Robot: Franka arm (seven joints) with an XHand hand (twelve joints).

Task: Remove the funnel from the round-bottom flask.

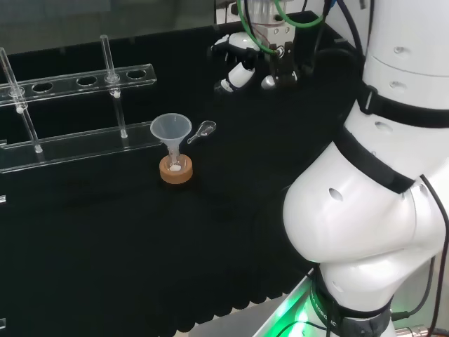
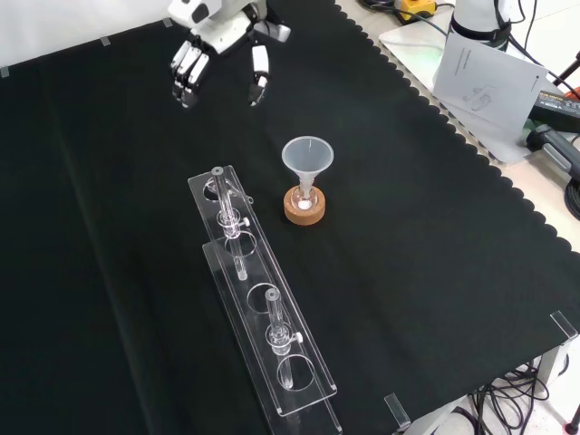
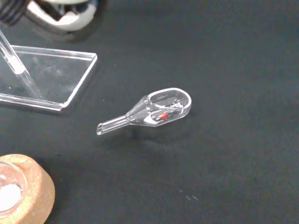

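Note:
A clear plastic funnel (image 1: 170,129) (image 2: 308,156) stands upright with its stem in the neck of a small round-bottom flask (image 1: 175,166) (image 2: 306,201). The flask rests on a cork ring (image 1: 175,173) (image 2: 304,210) (image 3: 29,191) and holds a little white powder. The hand (image 1: 237,63) (image 2: 216,38) hovers above the cloth, up and to the right of the funnel in the head view, well apart from it. Its fingers (image 2: 188,71) hang down relaxed with nothing in them. A blurred white part of the hand (image 3: 65,13) shows in the wrist view.
A small clear glass weighing scoop (image 1: 203,130) (image 3: 161,108) lies on the cloth between the hand and the flask. A clear acrylic tube rack (image 1: 77,144) (image 2: 258,304) (image 3: 49,77) with glass tubes stands to the left of the flask. Papers (image 2: 480,77) lie off the cloth's edge.

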